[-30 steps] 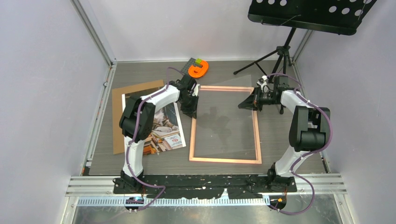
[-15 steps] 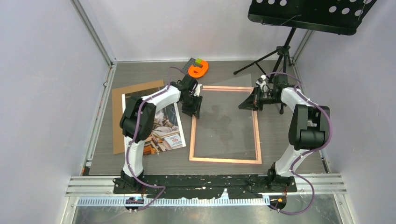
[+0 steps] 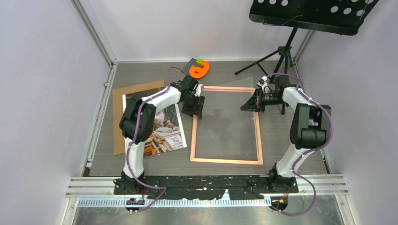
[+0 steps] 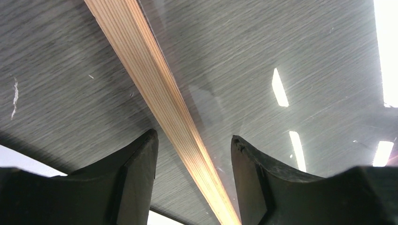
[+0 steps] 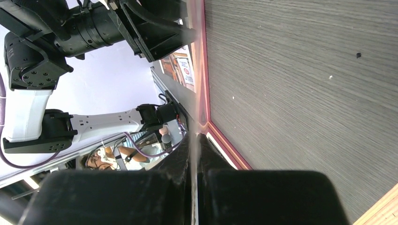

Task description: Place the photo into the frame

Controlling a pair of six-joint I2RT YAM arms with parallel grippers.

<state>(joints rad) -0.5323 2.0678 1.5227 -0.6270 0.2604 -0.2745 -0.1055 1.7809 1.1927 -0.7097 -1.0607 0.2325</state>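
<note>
Grey table below: I see my left gripper parted, straddling the frame's left rail; my right gripper is clamped tight on the clear pane's edge.

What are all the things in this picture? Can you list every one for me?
frame: one, pink, flat in the middle of the table.
clear pane: one, see-through, over the frame.
photo: one, cat on colourful books, left of the frame.
backing board: one, brown, under the photo.
curved piece: one, orange, far edge of the table.
small block: one, grey and green, beside the curved piece.
music stand: one, black, far right corner.
table: one, grey wood grain.
left gripper: one, black, open, astride the frame's left rail.
right gripper: one, black, shut on the clear pane's right edge.
</note>
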